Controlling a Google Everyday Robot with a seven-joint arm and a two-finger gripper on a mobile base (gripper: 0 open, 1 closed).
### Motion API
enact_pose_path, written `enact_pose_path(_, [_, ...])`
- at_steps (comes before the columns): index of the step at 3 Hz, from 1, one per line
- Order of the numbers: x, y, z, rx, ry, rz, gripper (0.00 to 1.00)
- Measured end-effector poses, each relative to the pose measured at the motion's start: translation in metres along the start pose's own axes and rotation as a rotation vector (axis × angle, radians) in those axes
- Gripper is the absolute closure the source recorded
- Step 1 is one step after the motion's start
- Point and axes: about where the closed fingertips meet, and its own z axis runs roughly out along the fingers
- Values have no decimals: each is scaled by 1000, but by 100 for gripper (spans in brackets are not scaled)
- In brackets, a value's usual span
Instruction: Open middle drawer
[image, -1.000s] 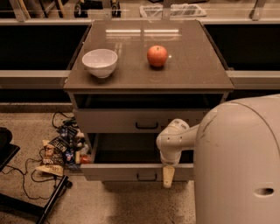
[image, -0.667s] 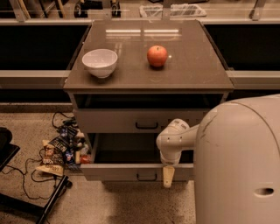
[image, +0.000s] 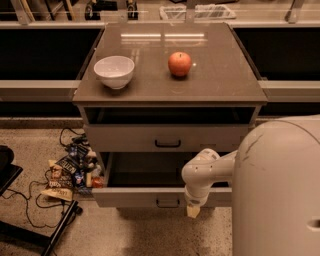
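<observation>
Before the flat-fronted middle drawer (image: 135, 197) hangs the rounded hand (image: 193, 210).

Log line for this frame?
middle drawer: pulled out, interior showing | end effector: by drawer front, right of handle | cabinet top: bowl, apple

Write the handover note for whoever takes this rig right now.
Gripper: at the tip of the white arm, low in front of the wide grey-beige middle drawer, just right of its small black bar handle, not on it.
Middle drawer: pulled well out, interior showing.
Done: the drawer looks open.
Left: probably to pull the drawer further out, then draw the arm clear.
</observation>
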Motion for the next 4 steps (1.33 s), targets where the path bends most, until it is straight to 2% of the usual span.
enact_pose_path(1, [-12,26,-9,-14,33,-49,73])
enact_pose_path(2, [-12,26,-11,-14,33,-49,100])
enact_pose_path(3, [-12,26,-12,-14,33,-49,0])
enact_pose_path(4, [-11,26,-12,-15,32,-49,0])
